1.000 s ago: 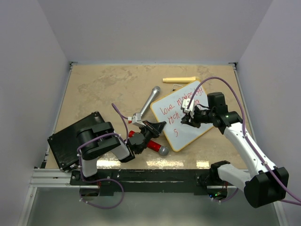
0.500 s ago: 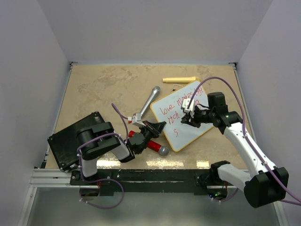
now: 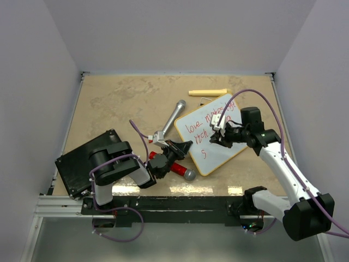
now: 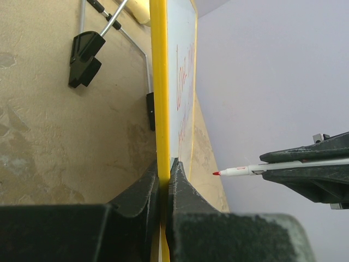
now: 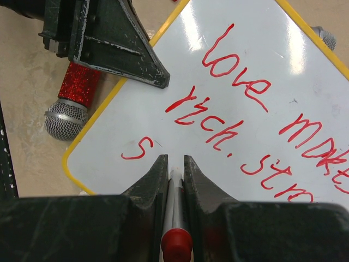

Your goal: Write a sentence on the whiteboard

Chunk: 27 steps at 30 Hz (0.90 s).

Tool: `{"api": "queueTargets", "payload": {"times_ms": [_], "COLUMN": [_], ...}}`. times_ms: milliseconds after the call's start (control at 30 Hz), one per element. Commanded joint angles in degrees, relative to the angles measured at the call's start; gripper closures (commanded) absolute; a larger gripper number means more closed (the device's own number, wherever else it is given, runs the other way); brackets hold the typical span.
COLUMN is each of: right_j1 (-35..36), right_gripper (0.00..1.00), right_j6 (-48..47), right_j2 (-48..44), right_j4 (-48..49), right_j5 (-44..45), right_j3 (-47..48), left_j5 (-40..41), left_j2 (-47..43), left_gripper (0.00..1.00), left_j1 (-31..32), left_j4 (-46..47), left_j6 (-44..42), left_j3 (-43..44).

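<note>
The whiteboard (image 3: 219, 155), glossy white with a yellow frame, lies tilted at centre right of the table. The sentence (image 3: 204, 124) runs across it in red: "love" heads the top line, "rich." the second, and a lone "s" (image 5: 137, 148) sits below. My left gripper (image 3: 182, 148) is shut on the board's near-left frame edge (image 4: 158, 82), fingers either side of it (image 4: 165, 164). My right gripper (image 3: 216, 136) is shut on a red-tipped marker (image 5: 174, 194) over the board's lower part (image 5: 114, 117). In the left wrist view the marker's tip (image 4: 216, 173) stands a little off the surface.
A red glitter microphone (image 3: 173, 167) lies under my left gripper, and a silver microphone (image 3: 173, 116) lies beyond it. A yellow stick (image 3: 208, 91) rests near the back edge. A black flat box (image 3: 82, 161) sits at front left. The board's black wire feet (image 4: 84, 52) rest on the table.
</note>
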<state>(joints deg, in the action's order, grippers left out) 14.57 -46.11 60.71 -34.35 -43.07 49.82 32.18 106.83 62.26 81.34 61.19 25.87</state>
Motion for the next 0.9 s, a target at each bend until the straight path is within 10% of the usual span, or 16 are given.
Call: {"api": "queueTargets", "payload": {"times_ms": [0,867], "right_j1": [0.1,4.6], "right_gripper": [1.00,1.00], "right_j6": [1.3,5.4], "right_j2": [0.4,2.1], "right_j4": [3.0,7.3], "right_j5": [-1.8,2.6], "right_j3": [-1.2,-2.4], "left_j5": [1.3,1.3], "left_j2": [0.6,0.5], "left_gripper": [1.00,1.00], "left_j1": [-0.3,-0.3], "left_j4": [10.1,10.0], "left_j6": [-6.5,-6.7], "left_j3": [-1.5,-1.3]}}
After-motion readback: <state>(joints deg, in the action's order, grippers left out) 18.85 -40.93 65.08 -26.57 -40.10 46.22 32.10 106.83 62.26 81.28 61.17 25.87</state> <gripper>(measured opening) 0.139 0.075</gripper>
